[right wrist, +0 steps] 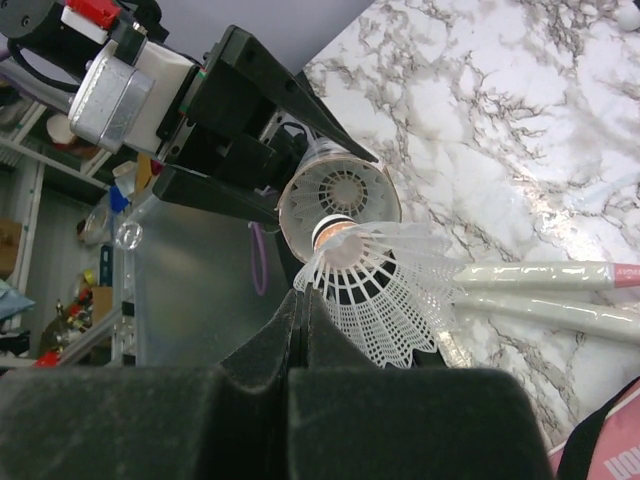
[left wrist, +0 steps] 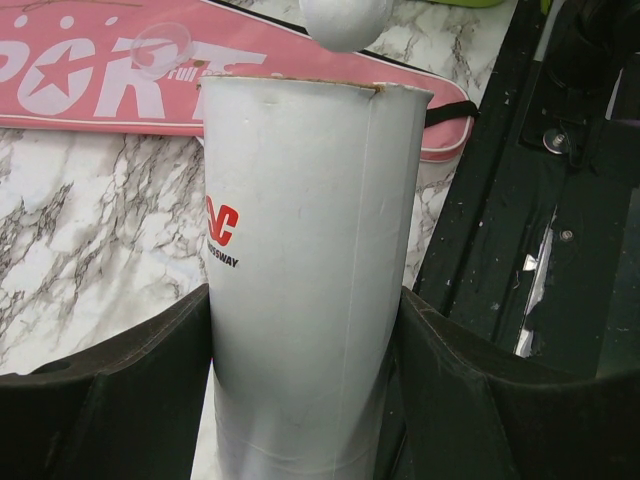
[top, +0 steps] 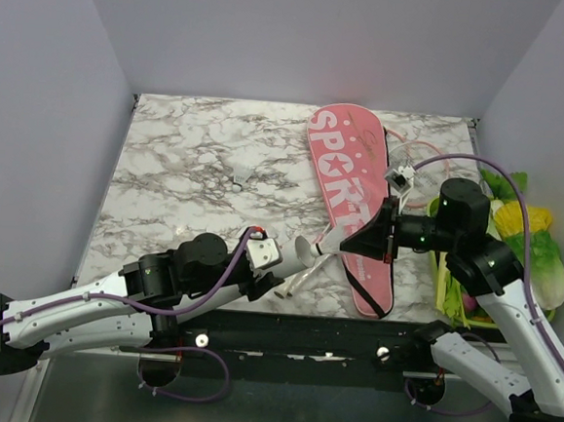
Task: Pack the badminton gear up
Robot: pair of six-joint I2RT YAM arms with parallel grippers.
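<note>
Marble-topped desk (top: 188, 165), where a pink bag (top: 348, 177) lay toward the right: the left fingers (left wrist: 120, 390) stood wide, clamped around a white tube (left wrist: 310, 260), while the right fingers (right wrist: 260, 370), pressed shut, pinched a shuttlecock (right wrist: 380, 290) by its skirt at the tube's mouth.

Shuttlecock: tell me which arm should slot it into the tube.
Right. The right gripper, shut on the shuttlecock, sits at the mouth of the tube; the left gripper is occupied holding the tube.

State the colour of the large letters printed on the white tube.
Red, on the white tube; clearest in the left wrist view.
</note>
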